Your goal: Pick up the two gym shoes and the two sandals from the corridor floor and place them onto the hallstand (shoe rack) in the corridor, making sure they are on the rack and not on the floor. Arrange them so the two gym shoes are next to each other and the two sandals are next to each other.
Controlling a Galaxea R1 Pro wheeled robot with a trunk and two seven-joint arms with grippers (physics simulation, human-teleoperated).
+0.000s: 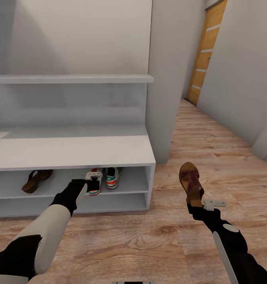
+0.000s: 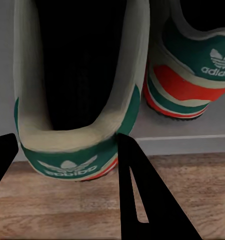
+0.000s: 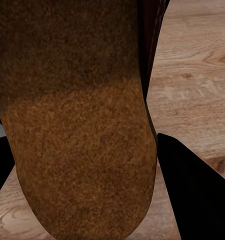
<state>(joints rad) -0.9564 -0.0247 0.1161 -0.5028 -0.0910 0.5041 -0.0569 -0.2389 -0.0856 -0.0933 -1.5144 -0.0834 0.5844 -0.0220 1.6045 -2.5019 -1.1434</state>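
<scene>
- the hallstand [image 1: 70, 152] stands against the wall at the left of the head view, a pale bench with two open shelf slots and a wall shelf above it.
- on its upper slot one dark brown sandal [image 1: 36, 180] lies toward the left end, well apart from the sneakers.
- further right on that same shelf two gym shoes sit side by side: the right gym shoe [image 1: 112, 177] rests alone, and the left gym shoe [image 1: 94, 180] is just beside it, heel outward at the shelf's front edge.
- the left gripper [image 1: 91, 185] reaches into the slot at the heel of the left gym shoe; in the left wrist view its fingers [image 2: 147, 200] straddle the green heel tab [image 2: 67, 162], pressed to either side of it, so it is clamped on that shoe.
- the same wrist view shows the neighbouring shoe's heel [image 2: 192, 85], with its red and green bands, on the shelf.
- the right gripper [image 1: 196, 205] holds the second sandal [image 1: 190, 181] by its heel end above the corridor floor [image 1: 157, 244], toe pointing away from the robot.
- in the right wrist view the tan footbed [image 3: 77, 125] sits between the dark fingers [image 3: 192, 190], gripped.
- an orange-brown door [image 1: 204, 55] stands at the corridor's far end.
</scene>
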